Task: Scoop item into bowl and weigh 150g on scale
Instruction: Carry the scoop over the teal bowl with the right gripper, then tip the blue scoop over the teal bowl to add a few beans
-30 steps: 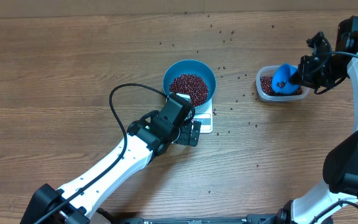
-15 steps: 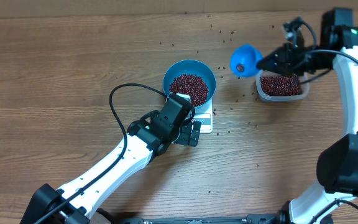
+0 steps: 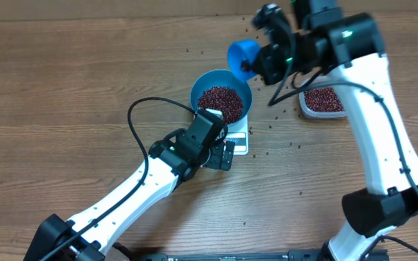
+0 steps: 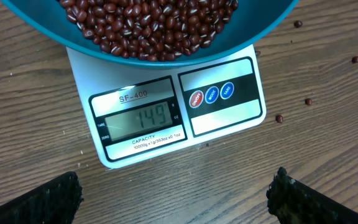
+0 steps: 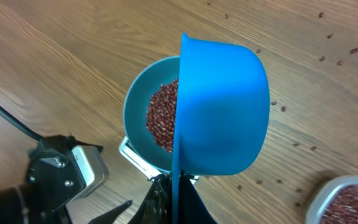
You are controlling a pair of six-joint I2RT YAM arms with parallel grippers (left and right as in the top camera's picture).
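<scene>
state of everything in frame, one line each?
Round blue bowl: on the scale, holding beans.
Small dark red-brown beans: heaped in bowl; more in tub; strays on wooden table.
White square scale: on, display reads 149.
Small blue handled scoop: tipped sideways near the bowl's rim; contents hidden.
Clear plastic tub: open, holds beans.
Left gripper: open, empty, near scale.
Right gripper: shut on scoop.

Printed on the front panel of the small flat white square scale, just ahead of the left claw: "SF-400", "149" on the display, then "CAPACITY 10000g x 1g/353oz x 0.1oz". Lettering on the three round buttons too small to read.
</scene>
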